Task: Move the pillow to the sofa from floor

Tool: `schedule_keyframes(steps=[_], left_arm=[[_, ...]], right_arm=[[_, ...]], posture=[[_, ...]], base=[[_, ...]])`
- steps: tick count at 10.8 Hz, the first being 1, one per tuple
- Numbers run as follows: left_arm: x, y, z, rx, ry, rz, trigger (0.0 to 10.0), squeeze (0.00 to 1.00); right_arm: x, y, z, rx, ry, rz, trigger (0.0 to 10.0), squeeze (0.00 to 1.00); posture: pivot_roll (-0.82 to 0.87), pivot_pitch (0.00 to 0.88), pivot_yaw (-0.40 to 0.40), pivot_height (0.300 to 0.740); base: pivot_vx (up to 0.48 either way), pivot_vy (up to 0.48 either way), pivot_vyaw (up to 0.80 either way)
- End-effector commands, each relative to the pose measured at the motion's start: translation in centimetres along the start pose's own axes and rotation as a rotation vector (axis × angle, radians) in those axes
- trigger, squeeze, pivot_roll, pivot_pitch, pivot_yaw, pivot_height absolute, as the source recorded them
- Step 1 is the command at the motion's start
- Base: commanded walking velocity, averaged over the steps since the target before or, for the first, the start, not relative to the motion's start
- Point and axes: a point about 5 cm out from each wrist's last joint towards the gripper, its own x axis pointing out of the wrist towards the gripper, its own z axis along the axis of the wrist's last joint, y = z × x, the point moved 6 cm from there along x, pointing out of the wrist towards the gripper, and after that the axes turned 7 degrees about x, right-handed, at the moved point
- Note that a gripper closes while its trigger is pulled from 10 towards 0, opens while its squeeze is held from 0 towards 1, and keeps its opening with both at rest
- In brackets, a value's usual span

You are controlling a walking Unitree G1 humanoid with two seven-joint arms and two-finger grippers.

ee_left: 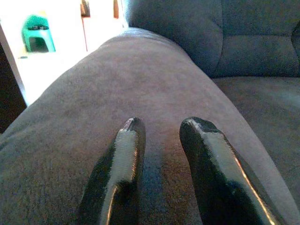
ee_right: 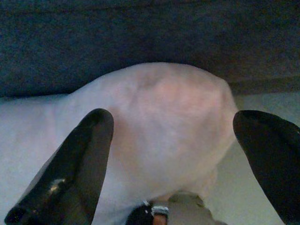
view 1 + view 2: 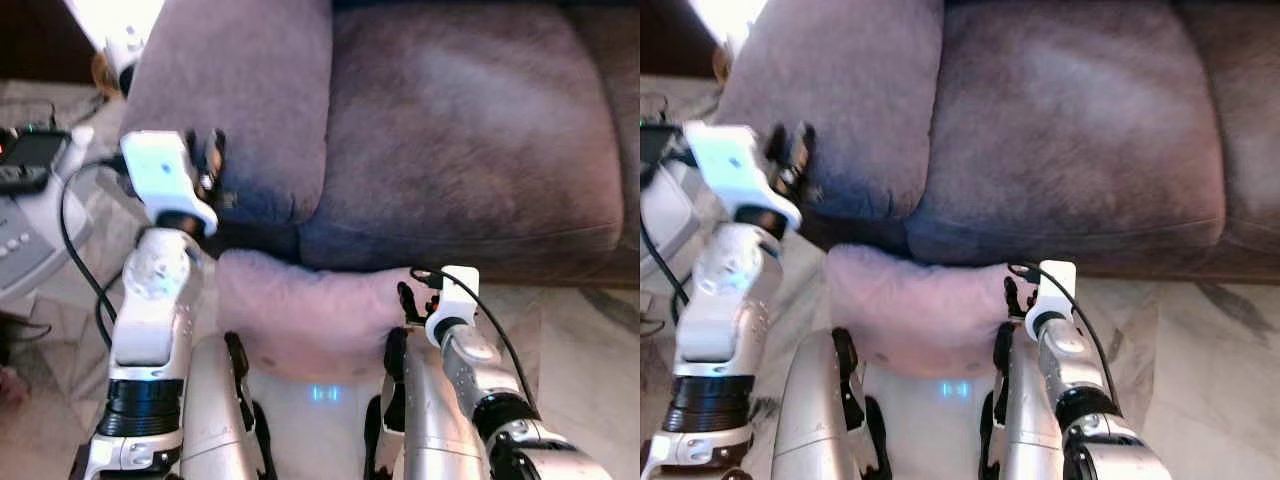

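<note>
Left eye view: one pink pillow [image 3: 300,310] on the floor [image 3: 580,340], pressed against the front of one grey sofa [image 3: 470,130]; two silver arms, right gripper [image 3: 408,300] at the pillow's right end, left gripper [image 3: 210,160] raised by the sofa arm.

Left wrist view: two black fingers [image 1: 119,173], slightly parted, hovering over the sofa arm, pinching nothing.

Right wrist view: two fingers [image 2: 79,164] spread wide, flanking the pillow's end.
</note>
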Motion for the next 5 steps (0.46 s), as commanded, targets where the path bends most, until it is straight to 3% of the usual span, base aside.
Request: schedule_keyframes(steps=[1,3,5], left_arm=[[-0.2,0.2,0.7,-0.01,-0.007,0.003,10.0,0.0],[-0.4,-0.1,2.0,-0.014,-0.013,-0.012,10.0,0.0],[-0.3,-0.5,2.0,-0.026,-0.003,-0.03,10.0,0.0]], right_arm=[[-0.2,0.1,-1.2,-0.016,0.032,-0.007,10.0,0.0],[-0.2,-0.2,-1.2,-0.025,0.019,-0.035,10.0,0.0],[0.1,0.1,-0.9,-0.039,0.015,-0.04,10.0,0.0]], posture=[[0.18,0.419,0.015,0.522],[0.21,0.423,0.026,0.522],[0.21,0.416,0.032,0.522]], base=[[0.0,0.0,0.0],[0.0,0.0,0.0],[0.0,0.0,0.0]])
